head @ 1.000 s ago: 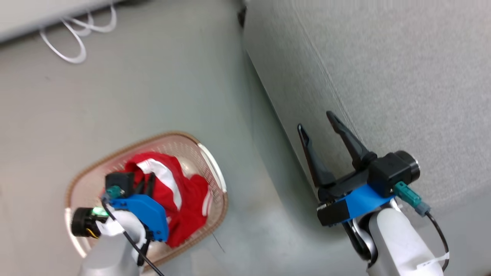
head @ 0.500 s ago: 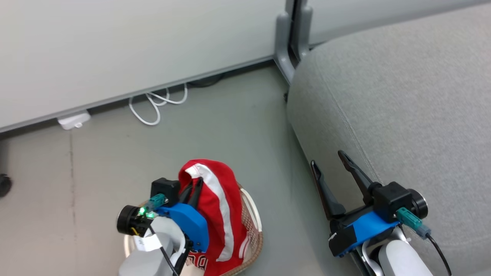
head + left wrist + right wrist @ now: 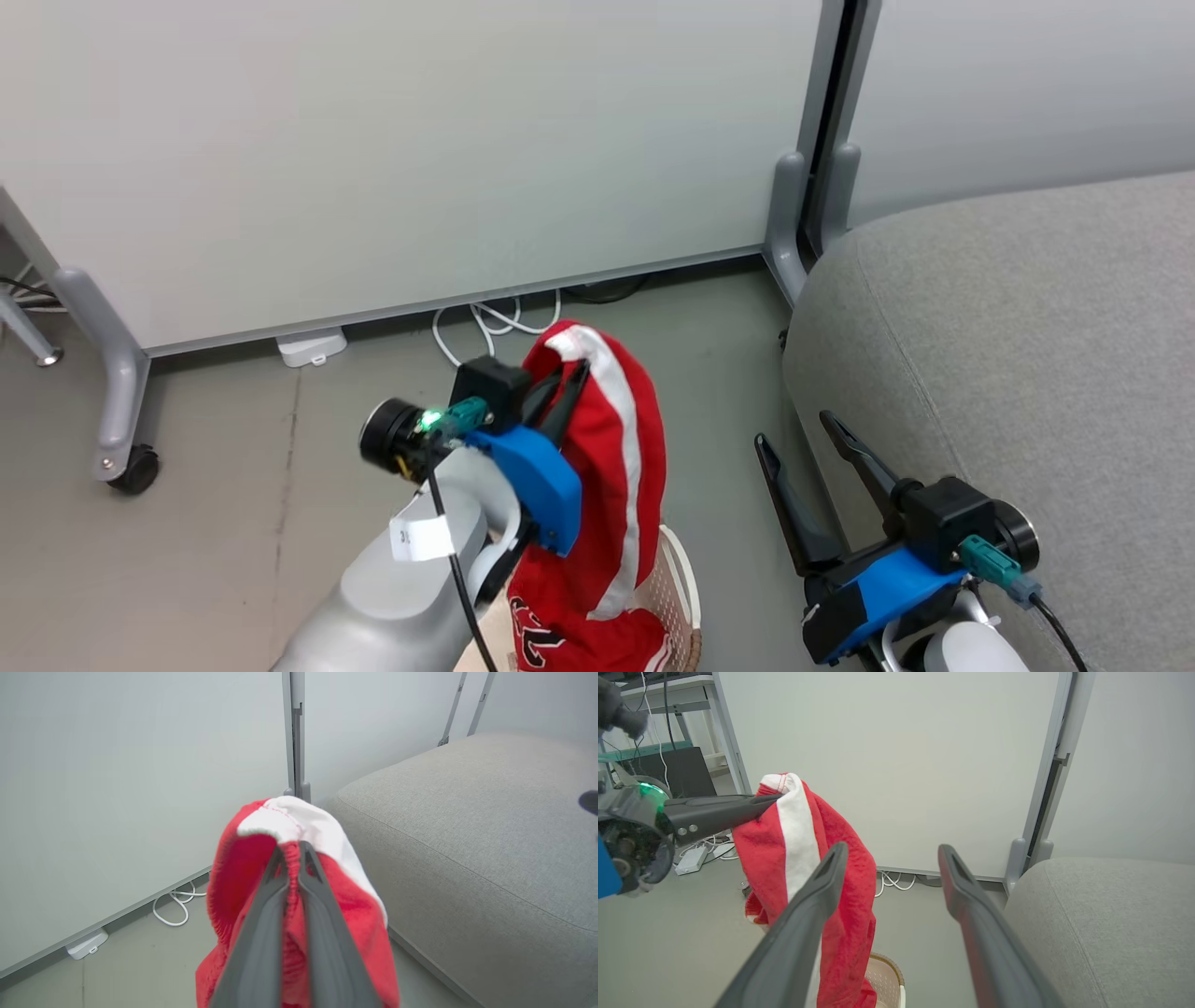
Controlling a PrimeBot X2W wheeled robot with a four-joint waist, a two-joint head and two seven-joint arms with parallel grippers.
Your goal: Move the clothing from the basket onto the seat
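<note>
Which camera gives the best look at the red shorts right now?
The right wrist view: the red shorts hang side-on from the left gripper, stripe clear. The head view has them partly behind the left arm; the left wrist view is a close-up of the pinched waistband.

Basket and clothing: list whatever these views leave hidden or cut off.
Basket: head view, mostly behind the shorts and left arm, cut off by the bottom edge.
Jersey: head view, lettering unreadable, partly behind the shorts, cut by the bottom edge.
Shorts' lower end: right wrist view, behind the right claw and past the bottom edge.
</note>
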